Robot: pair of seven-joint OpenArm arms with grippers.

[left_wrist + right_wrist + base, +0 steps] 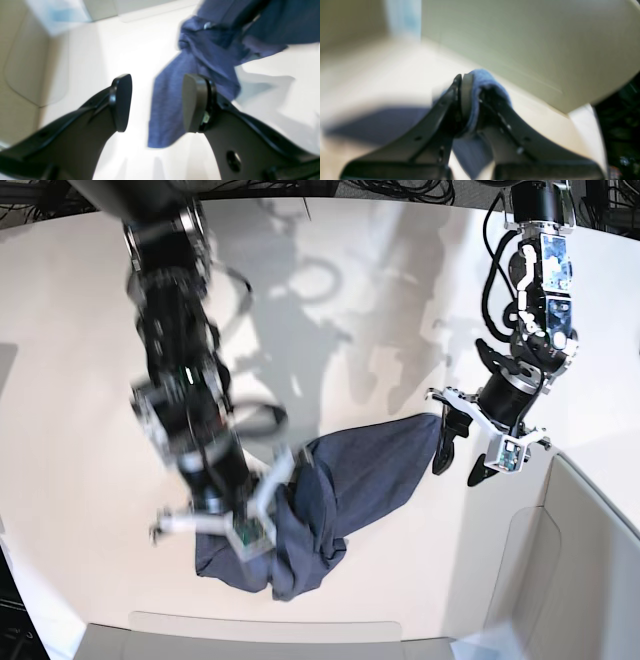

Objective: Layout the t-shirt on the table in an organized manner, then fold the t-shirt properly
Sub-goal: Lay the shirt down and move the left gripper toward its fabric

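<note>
The dark navy t-shirt lies bunched and half-stretched across the off-white table. My right gripper is shut on a fold of the t-shirt near its crumpled lower end; in the right wrist view blue fabric is pinched in the right gripper. My left gripper hangs open just beside the shirt's far corner. In the left wrist view the left gripper has its pads wide apart, and a strip of the t-shirt trails over the table beyond them, not gripped.
A grey-beige bin wall stands at the right and another low wall runs along the front edge. The bin wall is close to the left gripper, and the bin wall looms ahead of the right gripper. Cables lie at the back.
</note>
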